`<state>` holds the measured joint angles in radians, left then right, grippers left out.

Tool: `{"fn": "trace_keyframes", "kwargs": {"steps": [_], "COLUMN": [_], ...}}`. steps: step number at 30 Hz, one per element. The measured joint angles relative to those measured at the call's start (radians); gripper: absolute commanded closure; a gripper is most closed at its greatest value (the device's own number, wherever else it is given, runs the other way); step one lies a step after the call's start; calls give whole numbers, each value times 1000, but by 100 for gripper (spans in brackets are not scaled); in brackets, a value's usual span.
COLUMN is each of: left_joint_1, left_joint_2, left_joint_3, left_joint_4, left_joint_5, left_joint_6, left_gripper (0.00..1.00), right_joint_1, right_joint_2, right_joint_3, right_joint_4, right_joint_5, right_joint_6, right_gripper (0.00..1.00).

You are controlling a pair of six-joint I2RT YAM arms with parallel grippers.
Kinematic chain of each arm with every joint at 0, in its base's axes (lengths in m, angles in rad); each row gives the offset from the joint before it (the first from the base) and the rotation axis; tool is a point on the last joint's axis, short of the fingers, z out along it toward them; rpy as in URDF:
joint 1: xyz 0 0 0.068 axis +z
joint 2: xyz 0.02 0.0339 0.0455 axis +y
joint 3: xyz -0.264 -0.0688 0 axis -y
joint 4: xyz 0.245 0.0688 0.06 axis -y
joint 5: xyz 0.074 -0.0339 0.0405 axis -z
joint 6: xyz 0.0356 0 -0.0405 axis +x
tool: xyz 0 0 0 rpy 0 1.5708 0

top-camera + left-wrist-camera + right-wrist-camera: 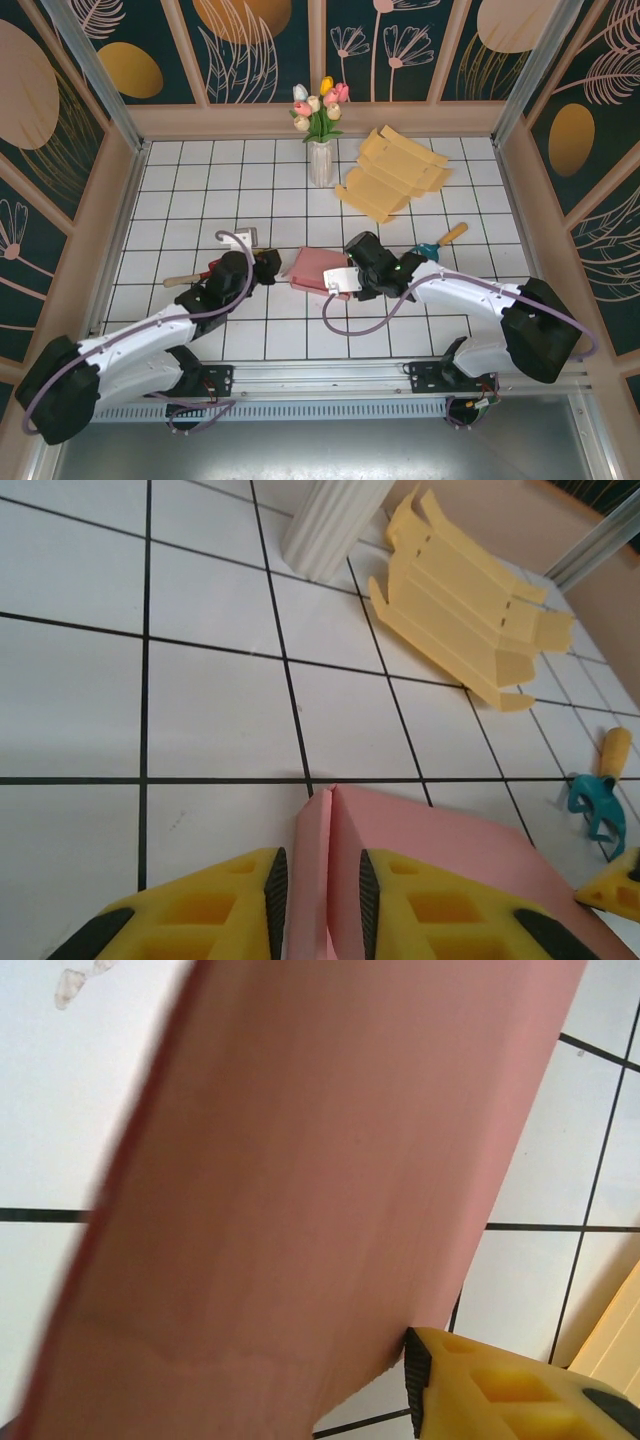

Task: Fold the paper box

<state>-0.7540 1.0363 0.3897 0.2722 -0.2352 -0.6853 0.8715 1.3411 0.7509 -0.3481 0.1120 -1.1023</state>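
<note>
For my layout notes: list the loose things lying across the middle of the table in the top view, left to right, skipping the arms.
From the left: wooden-handled tool → pink box → teal tool.

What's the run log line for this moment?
task: fold paper box | left gripper: open, in the air left of pink box | right gripper: at pink box, state unclear

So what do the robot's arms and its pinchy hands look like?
The left arm and right arm are smooth white tubes joined by chunky black joints, and a lilac cable loops along each. The left gripper has bright yellow plastic fingers with hollow pockets and black ribbed pads on the inside. The right arm's finger is the same yellow with a black pad.
</note>
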Motion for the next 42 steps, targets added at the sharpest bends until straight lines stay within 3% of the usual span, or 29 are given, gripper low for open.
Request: {"fn": "trace_keyframes", "kwargs": {"steps": [13, 27, 36, 42], "left_joint_1": [-76, -116, -116, -116], "left_joint_2": [190, 402, 437, 437], "left_joint_3": [70, 96, 83, 72], "left_joint_4": [46, 101, 156, 169], "left_joint_5": [20, -5, -29, -39], "left_joint_6": [4, 23, 23, 22], "left_gripper": [61, 59, 58, 58], "right_joint_1": [34, 74, 86, 86], "right_joint_2": [0, -5, -158, -291], "right_joint_3": [13, 13, 81, 82], "right_joint_4": [-56, -106, -225, -114], "right_joint_5": [56, 97, 96, 95], "right_joint_6": [0, 19, 146, 347], "right_gripper": [53, 49, 44, 37]}}
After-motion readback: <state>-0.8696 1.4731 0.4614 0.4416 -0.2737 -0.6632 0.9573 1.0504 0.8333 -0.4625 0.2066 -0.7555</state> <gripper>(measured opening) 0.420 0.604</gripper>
